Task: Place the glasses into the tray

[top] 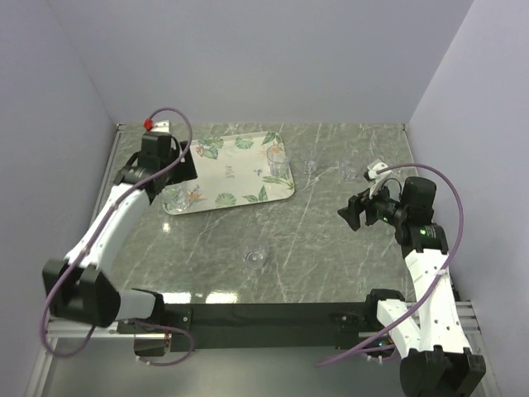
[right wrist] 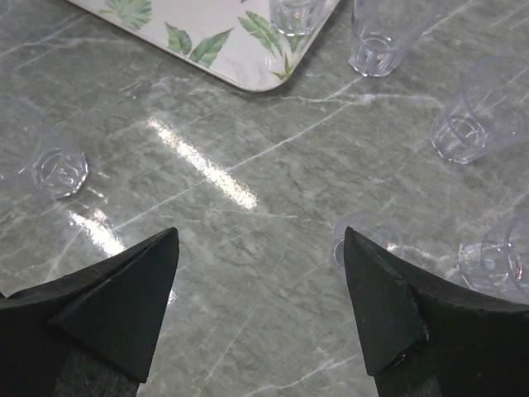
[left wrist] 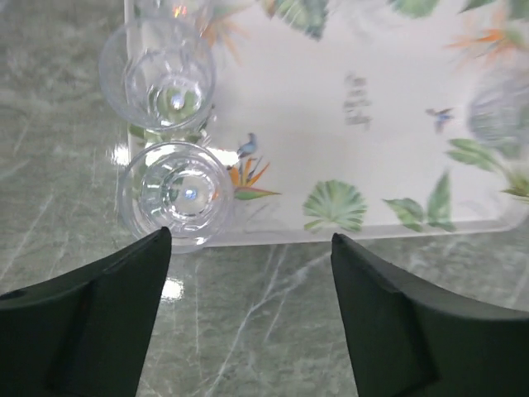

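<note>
The leaf-print tray (top: 235, 178) lies at the back left of the table. Two clear glasses (left wrist: 157, 74) (left wrist: 175, 194) stand upright in its near left corner, and one more glass stands at its right end. My left gripper (left wrist: 250, 238) hovers open just off the tray's edge, beside the nearer corner glass, with nothing between its fingers. My right gripper (right wrist: 260, 236) is open over bare table at the right (top: 351, 211). A small glass (right wrist: 364, 236) sits by its right finger. Other loose glasses (right wrist: 54, 169) (right wrist: 475, 124) (right wrist: 380, 33) stand around it.
One glass (top: 258, 256) stands alone mid-table toward the front. Two more glasses (top: 309, 165) (top: 347, 172) stand right of the tray. Lilac walls close in the table at the back and both sides. The tray's middle (left wrist: 355, 149) is bare.
</note>
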Action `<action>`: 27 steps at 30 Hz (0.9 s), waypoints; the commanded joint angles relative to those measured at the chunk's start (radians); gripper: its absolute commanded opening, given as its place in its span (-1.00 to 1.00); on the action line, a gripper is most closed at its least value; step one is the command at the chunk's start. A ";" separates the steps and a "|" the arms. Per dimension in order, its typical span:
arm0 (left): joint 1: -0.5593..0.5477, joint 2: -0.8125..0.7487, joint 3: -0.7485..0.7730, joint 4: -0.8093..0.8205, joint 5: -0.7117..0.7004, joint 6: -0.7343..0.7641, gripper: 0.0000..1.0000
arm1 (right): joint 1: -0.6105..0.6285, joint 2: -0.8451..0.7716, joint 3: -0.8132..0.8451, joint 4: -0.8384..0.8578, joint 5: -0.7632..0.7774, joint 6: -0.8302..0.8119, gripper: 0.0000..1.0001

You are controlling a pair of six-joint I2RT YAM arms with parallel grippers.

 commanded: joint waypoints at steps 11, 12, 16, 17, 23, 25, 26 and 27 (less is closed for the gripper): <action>0.003 -0.421 -0.245 0.152 0.459 -0.041 0.82 | -0.017 -0.039 -0.016 0.019 -0.062 -0.029 0.73; 0.003 -0.437 -0.256 0.161 0.488 -0.050 0.86 | -0.019 -0.040 -0.016 0.021 -0.064 -0.032 0.73; 0.003 -0.473 -0.331 0.209 0.602 -0.114 0.99 | -0.023 -0.043 -0.017 0.018 -0.070 -0.035 0.73; 0.003 -0.479 -0.343 0.218 0.614 -0.123 0.99 | -0.025 -0.043 -0.017 0.016 -0.071 -0.035 0.73; 0.001 -0.507 -0.437 0.270 0.663 -0.180 0.99 | -0.033 -0.042 -0.019 0.015 -0.079 -0.035 0.73; -0.005 -0.502 -0.458 0.278 0.663 -0.195 0.99 | -0.033 -0.040 -0.017 0.015 -0.078 -0.037 0.73; -0.008 -0.499 -0.463 0.276 0.650 -0.200 0.99 | -0.034 -0.039 -0.019 0.015 -0.079 -0.038 0.73; -0.019 -0.485 -0.464 0.272 0.642 -0.203 0.99 | -0.034 -0.036 -0.017 0.016 -0.079 -0.037 0.73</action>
